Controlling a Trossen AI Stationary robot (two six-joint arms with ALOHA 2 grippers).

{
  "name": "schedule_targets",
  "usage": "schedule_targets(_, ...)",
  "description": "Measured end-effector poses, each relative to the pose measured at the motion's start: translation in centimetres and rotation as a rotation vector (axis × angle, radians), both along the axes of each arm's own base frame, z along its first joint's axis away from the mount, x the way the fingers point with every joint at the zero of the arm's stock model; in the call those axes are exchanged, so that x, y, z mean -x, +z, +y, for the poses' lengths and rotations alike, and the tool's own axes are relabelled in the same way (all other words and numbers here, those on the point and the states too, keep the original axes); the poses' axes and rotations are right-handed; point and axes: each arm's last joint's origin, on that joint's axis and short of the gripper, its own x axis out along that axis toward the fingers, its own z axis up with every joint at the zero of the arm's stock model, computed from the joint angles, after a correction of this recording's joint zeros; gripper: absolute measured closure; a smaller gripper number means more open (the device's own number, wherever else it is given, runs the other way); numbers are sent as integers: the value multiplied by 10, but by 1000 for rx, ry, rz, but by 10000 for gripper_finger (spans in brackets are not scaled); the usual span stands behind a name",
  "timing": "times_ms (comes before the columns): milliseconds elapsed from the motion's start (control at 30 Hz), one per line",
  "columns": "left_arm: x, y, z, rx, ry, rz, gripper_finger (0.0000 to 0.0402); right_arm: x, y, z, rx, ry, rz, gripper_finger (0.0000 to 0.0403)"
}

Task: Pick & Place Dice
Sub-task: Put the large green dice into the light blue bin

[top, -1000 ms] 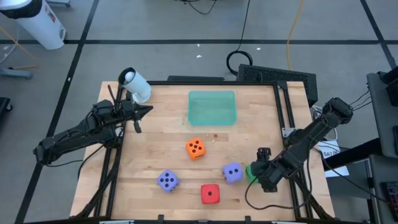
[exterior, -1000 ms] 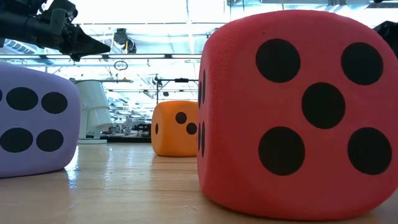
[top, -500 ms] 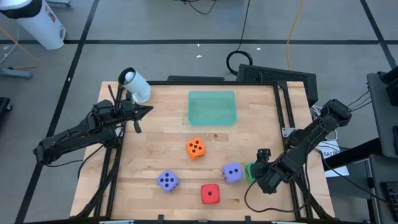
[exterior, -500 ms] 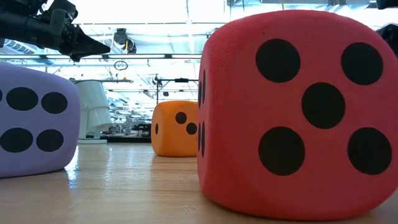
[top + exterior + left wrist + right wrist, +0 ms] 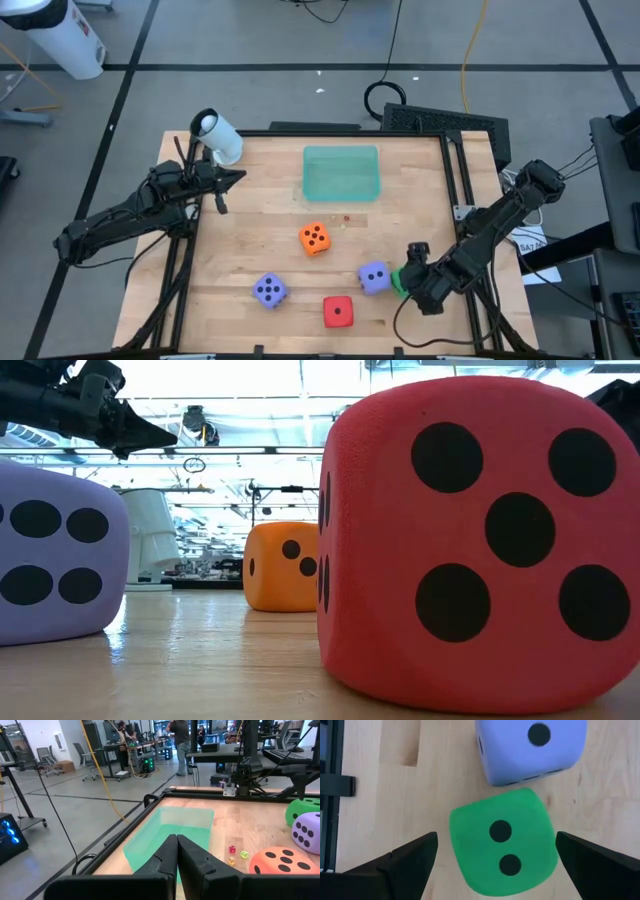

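Wooden table (image 5: 250, 200), green die (image 5: 502, 842) between open right end effector (image 5: 495, 855) fingers

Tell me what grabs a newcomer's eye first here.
The red die fills the low view, near the table's front edge. Next, the right gripper, fingers open, straddles the green die beside a purple die at front right. The left gripper sits shut near the teal tray.

Even overhead light gives you a bright wooden table (image 5: 250, 200) with soft, short shadows. From table height, ceiling lights blow out to white glare behind the red die (image 5: 470, 540), whose near face looks perhaps slightly soft.
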Motion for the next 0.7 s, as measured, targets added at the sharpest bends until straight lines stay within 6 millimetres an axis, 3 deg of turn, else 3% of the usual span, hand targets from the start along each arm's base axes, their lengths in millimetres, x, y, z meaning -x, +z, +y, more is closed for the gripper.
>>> schedule_targets(433, 0, 0, 0, -1, 0, 0, 382, -1, -1, -4, 74, 156, 5, 9)
schedule_targets(700, 0, 0, 0, -1, 0, 0, 382, -5, -13, 0, 124, 211, 43, 9)
